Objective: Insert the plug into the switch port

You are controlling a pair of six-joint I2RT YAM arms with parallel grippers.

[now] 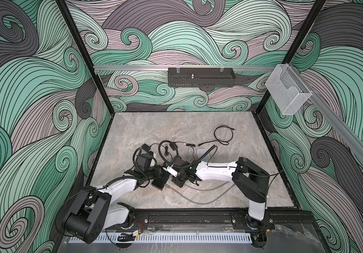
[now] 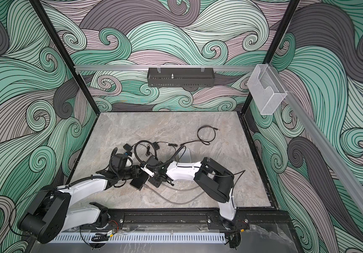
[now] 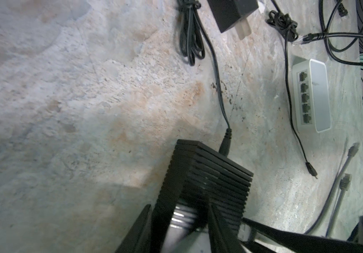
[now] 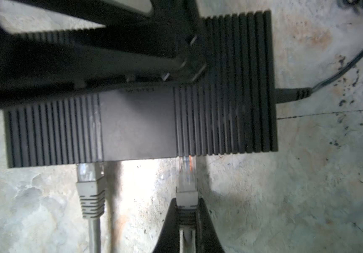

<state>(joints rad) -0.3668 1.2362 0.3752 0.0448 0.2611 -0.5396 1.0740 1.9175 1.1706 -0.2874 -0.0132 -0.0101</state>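
Observation:
The black ribbed switch (image 4: 141, 122) lies on the stone table, seen in both top views (image 1: 159, 183) (image 2: 138, 183). A grey plug (image 4: 186, 181) with a clear tip points at its front edge, and the tip reaches that edge. How deep it sits is hidden. My right gripper (image 4: 186, 207) is shut on the plug's ribbed boot. My left gripper (image 3: 176, 221) has its fingers (image 3: 136, 230) astride the switch (image 3: 209, 175) and part open, reaching over its far edge in the right wrist view. A second grey plug (image 4: 91, 188) sits in another port.
A black power lead (image 4: 292, 94) enters the switch's end. A white five-port switch (image 3: 311, 96) (image 1: 204, 154), a black adapter (image 3: 231, 13), loose grey plugs (image 3: 351, 151) and coiled black cables (image 1: 223, 135) lie behind. Grey cable (image 1: 198, 200) trails toward the front rail.

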